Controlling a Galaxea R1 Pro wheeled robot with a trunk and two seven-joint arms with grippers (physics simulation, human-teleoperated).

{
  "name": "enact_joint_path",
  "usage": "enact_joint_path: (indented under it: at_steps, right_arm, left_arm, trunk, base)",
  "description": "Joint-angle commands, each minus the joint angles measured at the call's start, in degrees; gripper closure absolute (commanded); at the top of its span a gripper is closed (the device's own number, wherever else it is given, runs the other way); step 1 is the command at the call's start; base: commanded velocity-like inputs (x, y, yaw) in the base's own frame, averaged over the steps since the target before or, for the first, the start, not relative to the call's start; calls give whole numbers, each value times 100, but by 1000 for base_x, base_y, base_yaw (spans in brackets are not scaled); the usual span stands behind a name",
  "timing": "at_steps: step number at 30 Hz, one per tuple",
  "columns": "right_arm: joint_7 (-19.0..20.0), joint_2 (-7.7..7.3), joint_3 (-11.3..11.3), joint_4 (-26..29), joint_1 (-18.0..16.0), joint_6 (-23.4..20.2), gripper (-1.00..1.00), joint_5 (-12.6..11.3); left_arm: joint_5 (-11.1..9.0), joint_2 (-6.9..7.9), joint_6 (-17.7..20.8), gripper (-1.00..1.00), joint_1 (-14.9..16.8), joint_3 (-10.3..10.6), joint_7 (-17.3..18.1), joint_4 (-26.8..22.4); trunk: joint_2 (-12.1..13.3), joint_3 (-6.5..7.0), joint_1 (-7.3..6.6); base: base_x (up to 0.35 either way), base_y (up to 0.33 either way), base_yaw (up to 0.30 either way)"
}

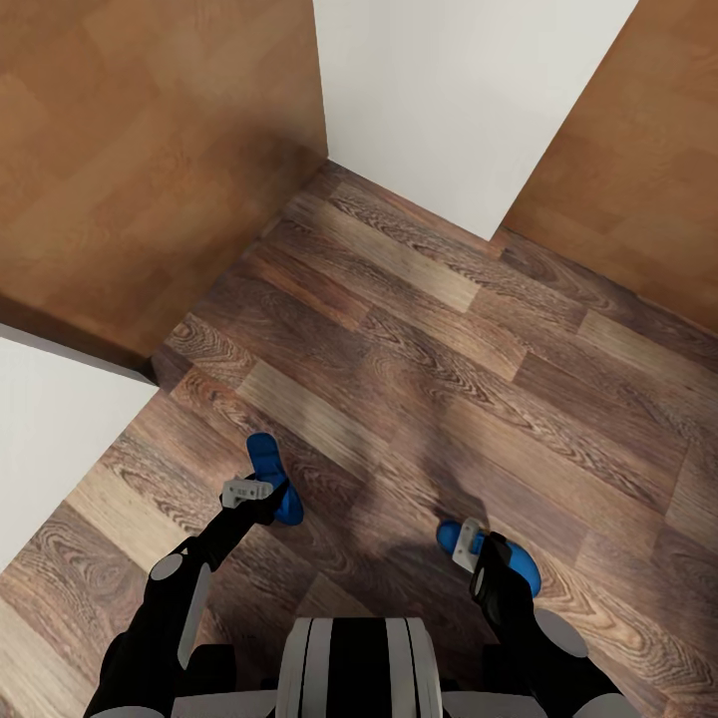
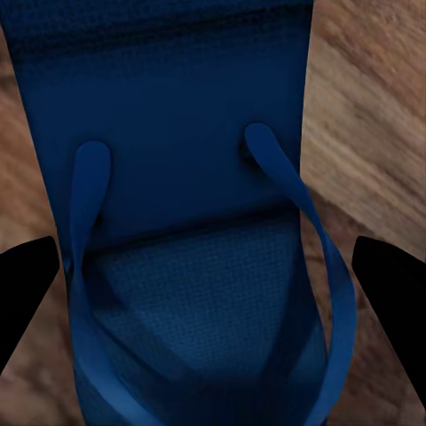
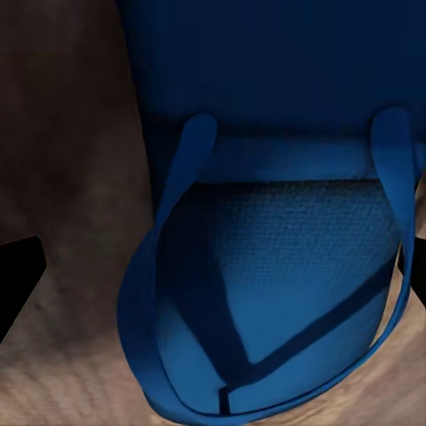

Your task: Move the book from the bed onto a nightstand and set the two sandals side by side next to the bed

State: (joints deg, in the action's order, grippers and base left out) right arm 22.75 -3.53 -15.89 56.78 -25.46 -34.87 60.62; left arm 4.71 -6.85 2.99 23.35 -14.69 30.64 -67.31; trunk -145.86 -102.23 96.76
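— Both arms hang low over the wood floor (image 1: 419,329), each over a sandal. Is the left gripper (image 1: 249,492) holding its one?

— It doesn't look so: in the wrist view its dark fingertips (image 2: 27,284) stand spread wide on either side of the left sandal (image 1: 271,477), and I can't tell whether they touch it. Its long axis runs away from the robot, leaning slightly left.

— And the right gripper (image 1: 477,550)?

— Over the right sandal (image 1: 499,558), which lies crosswise, angled right; one fingertip (image 3: 16,280) stands apart from it, the grip unclear.

— Which step?

— About to grasp the sandals, I judge. Next they need setting down parallel, close together, beside the bed.
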Motion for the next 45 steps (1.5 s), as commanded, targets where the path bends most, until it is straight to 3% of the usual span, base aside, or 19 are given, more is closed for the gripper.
enact_joint_path:
  at_steps: [1, 5, 6, 22, 45]
  right_arm:
    - [50, -7, -20, 9, -2, -24, -100, 56]
    - [50, -7, -20, 9, -2, -23, -100, 56]
    - [49, -7, -20, 9, -2, -22, 100, 56]
    - [52, -7, -15, 2, -2, -21, 100, 56]
    - [53, -7, -17, 9, -2, -25, 100, 56]
  left_arm:
    - [48, -9, 26, 100, 3, -25, 47, -11]
    - [48, -9, 26, 100, 3, -25, 47, -11]
    - [48, -9, 26, 100, 3, -25, 47, -11]
    - [50, -9, 26, 100, 3, -25, 45, -11]
    - [48, -9, 35, 100, 3, -25, 38, -11]
  trunk:
    - [-1, -3, -1]
    - [-1, -3, -1]
    - [-1, -3, -1]
    - [-1, -3, -1]
    - [29, 506, -60]
  base:
    - [0, 0, 0]
    - [0, 0, 0]
    - [0, 0, 0]
    - [0, 0, 0]
    - [0, 0, 0]
